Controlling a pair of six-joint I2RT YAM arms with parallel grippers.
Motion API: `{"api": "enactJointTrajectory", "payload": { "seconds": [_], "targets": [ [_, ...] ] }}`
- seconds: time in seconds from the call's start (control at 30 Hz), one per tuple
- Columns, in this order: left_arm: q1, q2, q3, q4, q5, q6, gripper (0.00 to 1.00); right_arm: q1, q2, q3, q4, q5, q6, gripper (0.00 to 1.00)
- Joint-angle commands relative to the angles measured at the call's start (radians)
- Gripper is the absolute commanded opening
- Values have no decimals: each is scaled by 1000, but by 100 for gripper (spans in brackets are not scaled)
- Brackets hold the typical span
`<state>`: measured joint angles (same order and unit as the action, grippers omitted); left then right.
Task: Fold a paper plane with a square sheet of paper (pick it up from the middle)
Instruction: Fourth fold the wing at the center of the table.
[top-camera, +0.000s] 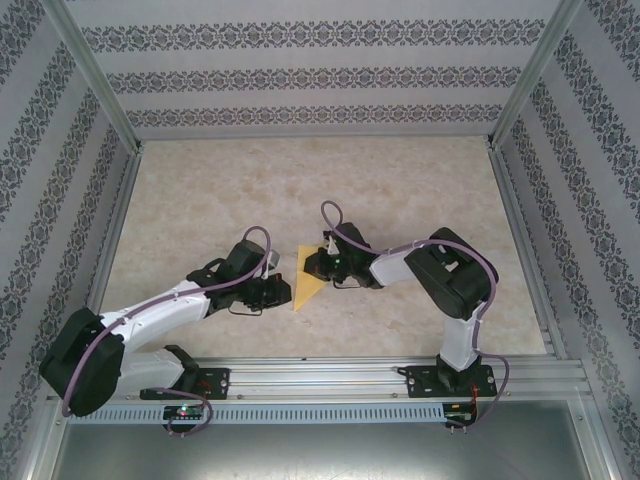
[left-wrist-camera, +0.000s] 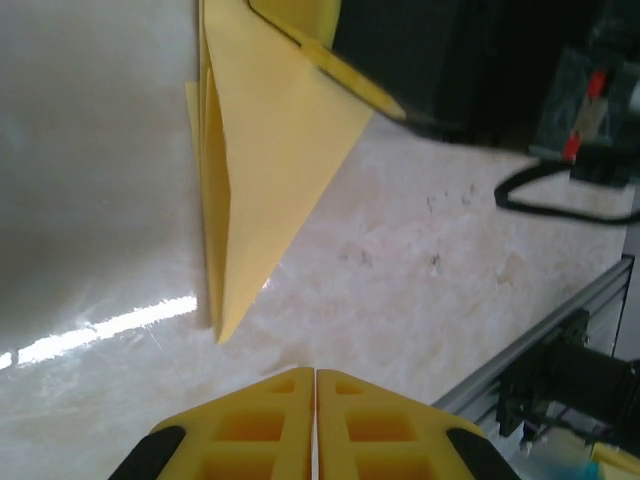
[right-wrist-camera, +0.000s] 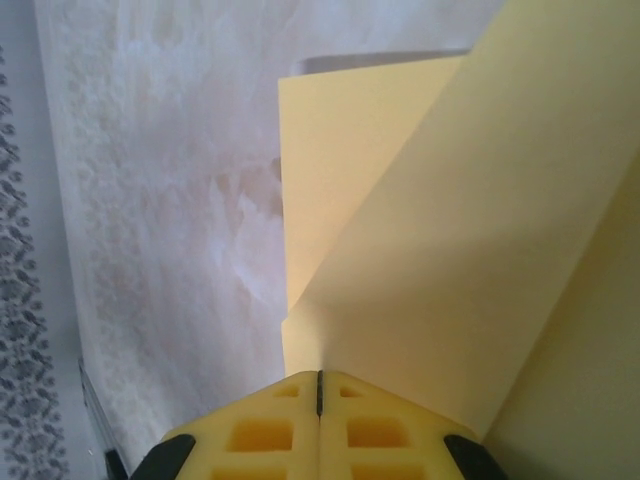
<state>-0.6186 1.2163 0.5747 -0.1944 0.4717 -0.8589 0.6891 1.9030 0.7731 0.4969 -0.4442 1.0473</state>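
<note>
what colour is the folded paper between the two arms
The folded paper is plain yellow-orange with no pattern, and it shows best in the left wrist view.

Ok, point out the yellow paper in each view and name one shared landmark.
Top external: paper at the centre of the tabletop.
Left wrist: upper middle, tip toward the left hand.
Right wrist: centre and right, just past the right hand.
Shared landmark: the marbled tabletop.

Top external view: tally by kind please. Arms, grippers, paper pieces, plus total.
Arms: 2 (left arm, right arm)
Grippers: 2 (left gripper, right gripper)
Folded yellow paper: 1
Total: 5
</note>
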Motion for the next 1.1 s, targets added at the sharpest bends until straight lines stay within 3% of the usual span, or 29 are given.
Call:
{"api": "enactJointTrajectory", "payload": {
  "seconds": [0.0, 0.2, 0.8, 1.07],
  "targets": [
    [14, 34, -8, 105, -21, -66, 11, 61, 79, -75, -9, 127, 147, 6],
    [16, 68, -9, 188, -32, -107, 10, 77, 29, -91, -36, 179, 132, 6],
    [16, 206, -22, 346, 33, -141, 11, 73, 17, -74, -72, 182, 114, 7],
    [17, 306, -26, 301, 26, -137, 11, 73, 12, -66, -96, 190, 101, 7]
  ]
}}
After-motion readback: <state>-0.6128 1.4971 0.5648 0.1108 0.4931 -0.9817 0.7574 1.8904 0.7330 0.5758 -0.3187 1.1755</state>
